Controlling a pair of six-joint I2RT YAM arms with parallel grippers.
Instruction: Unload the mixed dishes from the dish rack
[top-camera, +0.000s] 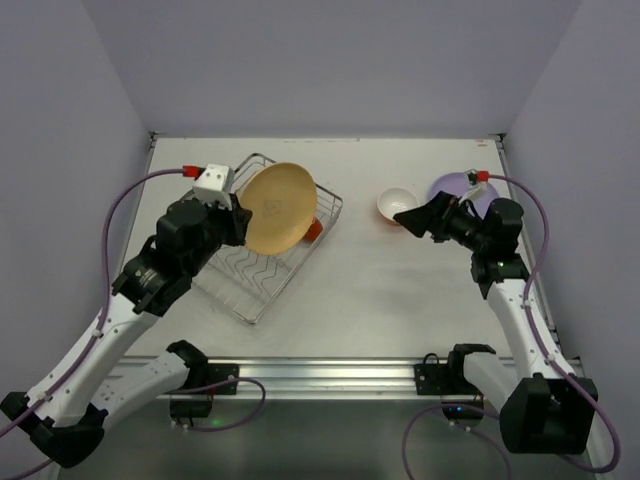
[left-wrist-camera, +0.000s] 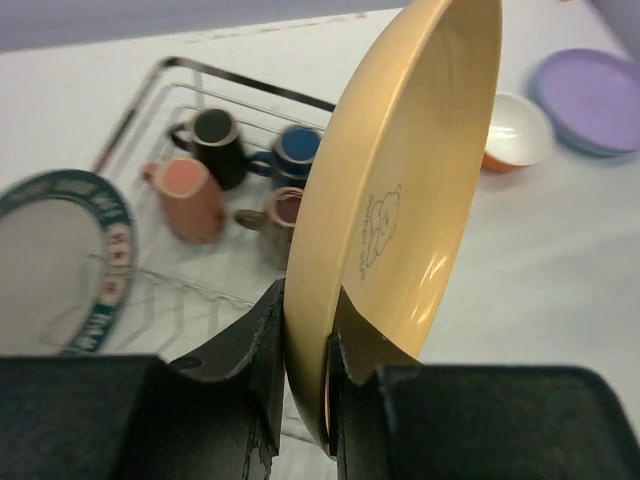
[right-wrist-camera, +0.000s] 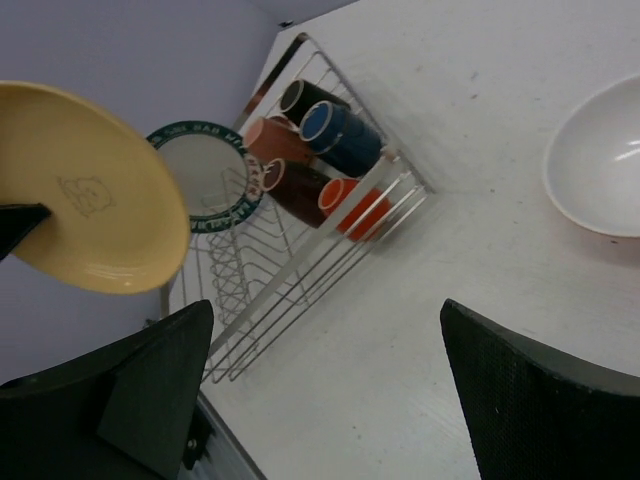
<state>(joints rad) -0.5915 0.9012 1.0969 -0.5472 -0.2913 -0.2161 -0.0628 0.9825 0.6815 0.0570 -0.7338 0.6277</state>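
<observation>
My left gripper is shut on the left rim of the yellow plate and holds it tilted above the dish rack. The rack holds the pattern-rimmed white plate and the black, pink, blue-lined, brown and orange mugs. The orange bowl sits on the table right of the rack. The lavender plate lies to the right of it on a blue plate. My right gripper is open and empty, high above the table.
The rack stands askew at the left middle of the white table. Purple walls close the table on three sides. The metal rail with the arm bases runs along the near edge.
</observation>
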